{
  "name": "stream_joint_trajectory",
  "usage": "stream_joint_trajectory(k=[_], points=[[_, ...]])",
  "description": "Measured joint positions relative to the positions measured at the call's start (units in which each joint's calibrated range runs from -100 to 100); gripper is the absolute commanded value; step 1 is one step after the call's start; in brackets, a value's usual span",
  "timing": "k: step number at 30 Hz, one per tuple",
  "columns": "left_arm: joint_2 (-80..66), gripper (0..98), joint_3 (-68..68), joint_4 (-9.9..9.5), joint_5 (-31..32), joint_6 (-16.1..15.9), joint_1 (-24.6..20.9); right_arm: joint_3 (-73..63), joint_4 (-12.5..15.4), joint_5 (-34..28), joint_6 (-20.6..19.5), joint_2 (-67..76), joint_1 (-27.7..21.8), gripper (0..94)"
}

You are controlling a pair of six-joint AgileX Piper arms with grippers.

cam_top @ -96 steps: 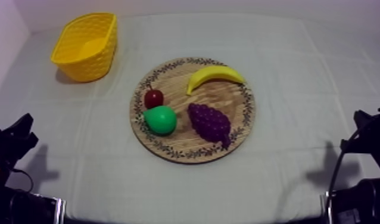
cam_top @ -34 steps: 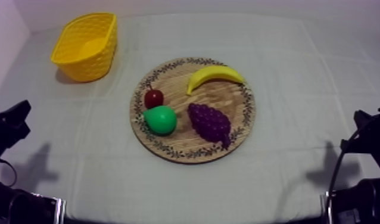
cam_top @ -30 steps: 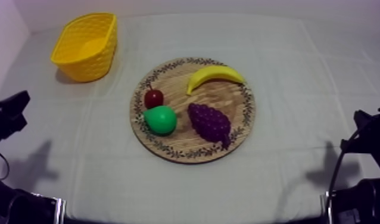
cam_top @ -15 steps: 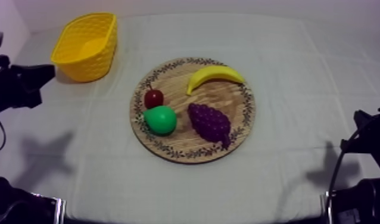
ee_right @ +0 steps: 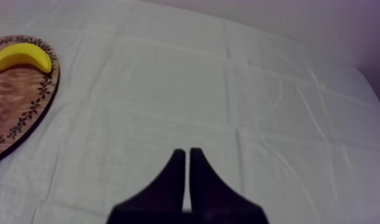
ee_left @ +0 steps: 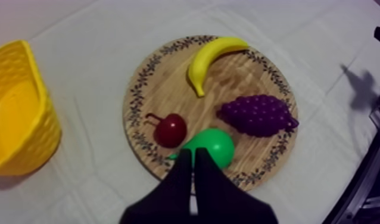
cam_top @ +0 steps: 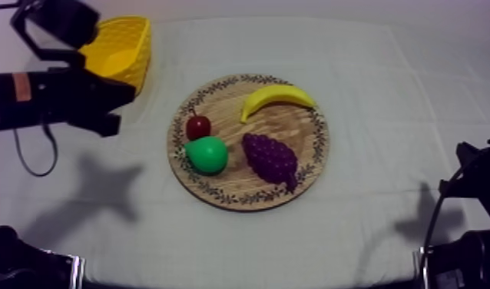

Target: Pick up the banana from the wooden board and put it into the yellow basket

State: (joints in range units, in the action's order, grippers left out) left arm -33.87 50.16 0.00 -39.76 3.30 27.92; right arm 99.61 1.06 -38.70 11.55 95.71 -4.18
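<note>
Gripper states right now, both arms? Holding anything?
Left gripper: closed, holding nothing.
Right gripper: closed, holding nothing.

Lab — cloth-draped table point(cam_top: 386, 92), robot arms point(cam_top: 56, 96)

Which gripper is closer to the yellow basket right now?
Left. The left gripper hangs beside the yellow basket; the right gripper sits low at the table's opposite side.

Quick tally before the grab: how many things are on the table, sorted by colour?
Yellow: 2, banana and basket
Red: 1, small red fruit
Green: 1, pear
Purple: 1, grapes
Wood: 1, board
Total: 6
</note>
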Motion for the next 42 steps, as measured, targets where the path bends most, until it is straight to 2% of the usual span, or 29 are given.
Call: stream_joint_trajectory(k=[4, 16, 26, 32, 36, 42], points=[[7.4, 0.1, -5.2, -1.16, -0.6, 1.2, 2.1, 0.0, 0.0, 0.0, 0.0, 0.0, 0.0, 0.4], [27.7, 0.1, -23.3, -1.39, -5.9, 0.6, 4.2, 0.0, 0.0, 0.0, 0.0, 0.0, 0.0, 0.4], [42.3, 0.3, -37.6, -1.25, -7.3, -3.3, 3.7, 0.0, 0.0, 0.0, 0.0, 0.0, 0.0, 0.4], [46.6, 0.4, -41.2, -1.04, -6.2, -5.5, 3.0, 0.0, 0.0, 0.0, 0.0, 0.0, 0.0, 0.4], [47.4, 0.4, -40.8, -2.68, -4.6, -5.6, 3.1, 0.0, 0.0, 0.0, 0.0, 0.0, 0.0, 0.4], [47.4, 1.6, -39.7, -6.43, -3.0, -1.0, 4.5, 0.0, 0.0, 0.0, 0.0, 0.0, 0.0, 0.4]])
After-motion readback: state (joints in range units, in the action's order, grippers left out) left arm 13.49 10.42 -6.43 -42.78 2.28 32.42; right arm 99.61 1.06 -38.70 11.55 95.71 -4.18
